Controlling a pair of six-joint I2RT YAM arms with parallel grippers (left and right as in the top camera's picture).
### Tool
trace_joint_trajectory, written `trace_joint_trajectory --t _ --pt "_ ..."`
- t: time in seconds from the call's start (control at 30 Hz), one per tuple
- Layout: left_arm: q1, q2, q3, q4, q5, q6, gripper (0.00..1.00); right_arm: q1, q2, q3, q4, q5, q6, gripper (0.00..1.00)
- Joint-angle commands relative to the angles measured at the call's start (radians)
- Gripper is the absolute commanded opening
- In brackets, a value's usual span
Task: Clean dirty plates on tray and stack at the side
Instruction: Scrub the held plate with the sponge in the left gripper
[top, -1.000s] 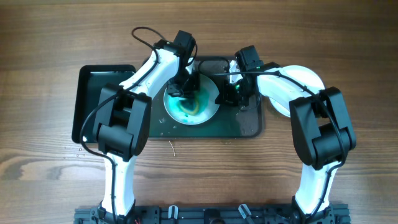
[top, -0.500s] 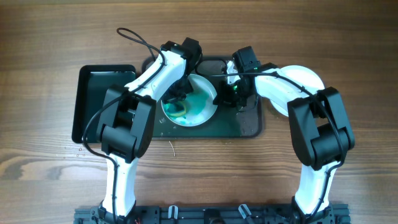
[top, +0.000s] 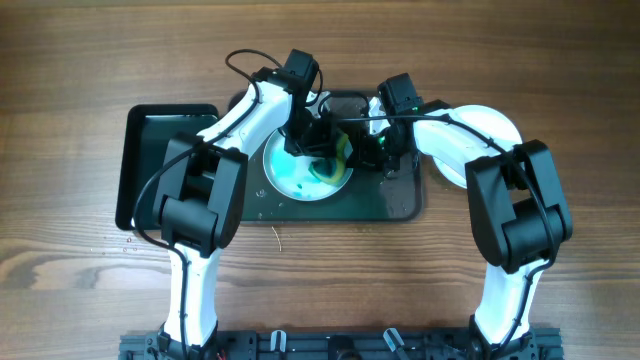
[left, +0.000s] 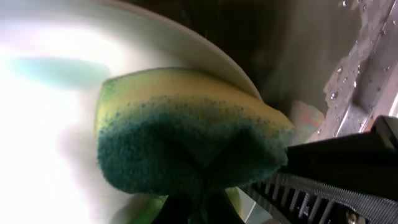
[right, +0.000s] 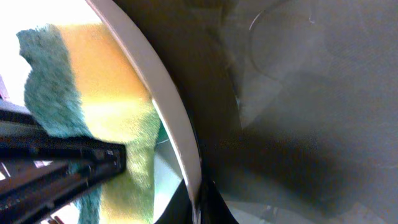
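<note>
One white plate (top: 293, 177) with teal-green smears lies on the dark grey-green tray (top: 392, 202); more white plates show at the right, under the right arm. My left gripper (top: 322, 140) is shut on the green-yellow sponge (top: 341, 150) and presses it on the plate's upper right part. In the left wrist view the sponge (left: 186, 130) rests on the white plate (left: 43, 137) near its rim, above the jaws (left: 202, 211). My right gripper (top: 368, 150) is shut on the plate's right rim. The right wrist view shows that rim (right: 163, 106) pinched between the jaws (right: 200, 200), with the sponge (right: 106, 106) just inside.
A smaller glossy black tray (top: 160, 150) lies on the wooden table left of the big tray. Water drops wet the big tray's floor (right: 298, 124). Both arms cross above the big tray's back half.
My left gripper has swept the sponge from the plate's left and lower part to its upper right, near the right gripper. The right gripper has kept its hold on the rim.
</note>
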Motion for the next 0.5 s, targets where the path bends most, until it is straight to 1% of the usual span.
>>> trace_joint_trajectory --t 0.0,0.07,0.1,0.13,0.2,0.23,0.3,0.33,0.37,0.4,0.47 --pt "0.03 0.018 -0.004 -0.012 -0.255 -0.156 0.04 0.012 0.023 -0.033 -0.005 0.04 -0.021 0.05" --pt "0.041 0.017 -0.004 -0.069 -0.458 -0.26 0.04 0.012 0.023 -0.033 -0.005 0.042 -0.021 0.04" --pt "0.045 0.017 -0.004 -0.127 -0.611 -0.347 0.04 0.012 0.023 -0.033 -0.005 0.044 -0.021 0.04" --pt "0.046 0.017 -0.004 -0.166 -0.695 -0.402 0.04 0.012 0.023 -0.033 -0.005 0.044 -0.021 0.04" --pt "0.045 0.017 -0.004 -0.21 -0.754 -0.424 0.04 0.012 0.023 -0.033 -0.004 0.044 -0.021 0.04" --pt "0.041 0.017 -0.004 -0.23 -0.75 -0.424 0.04 0.012 0.023 -0.033 -0.005 0.044 -0.019 0.04" --pt "0.034 0.017 -0.004 -0.245 -0.708 -0.404 0.04 0.012 0.023 -0.033 -0.005 0.044 -0.02 0.04" --pt "0.029 0.017 -0.004 -0.241 -0.629 -0.331 0.04 0.012 0.023 -0.033 -0.005 0.044 -0.02 0.04" --pt "0.024 0.017 -0.004 -0.232 -0.512 -0.223 0.04 0.012 0.023 -0.033 -0.005 0.044 -0.02 0.04" --pt "0.018 0.017 -0.004 -0.222 -0.359 -0.092 0.04 0.012 0.023 -0.033 -0.005 0.044 -0.02 0.04" --pt "0.01 0.017 -0.004 -0.219 -0.155 0.066 0.04 0.012 0.023 -0.033 -0.005 0.044 -0.019 0.04"
